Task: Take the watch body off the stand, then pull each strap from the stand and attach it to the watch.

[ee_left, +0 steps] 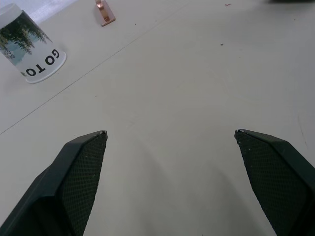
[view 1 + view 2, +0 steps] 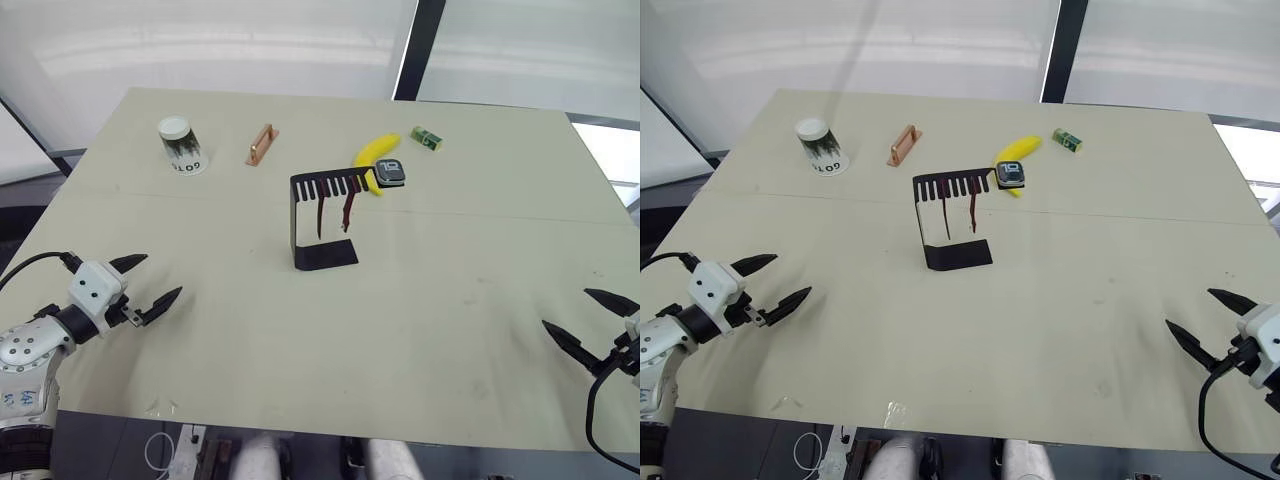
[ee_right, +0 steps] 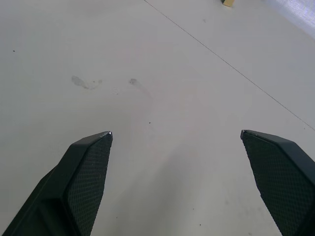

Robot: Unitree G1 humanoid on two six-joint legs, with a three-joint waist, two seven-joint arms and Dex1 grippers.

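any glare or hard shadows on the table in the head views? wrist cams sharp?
Left eye view: even, diffuse light; the table shows no glare, and the stand casts hardly any shadow; bright backlit panels behind the far edge. Right eye view: the same. Left wrist view: fingers sharp, cup lettering readable. Right wrist view: faint smudges on the tabletop resolved.

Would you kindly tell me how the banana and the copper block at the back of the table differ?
The banana is yellow and curved; the copper block is orange-brown and straight-edged. The banana lies behind the watch body, the block to the robot's left of it beside the cup. Both rest on the table.
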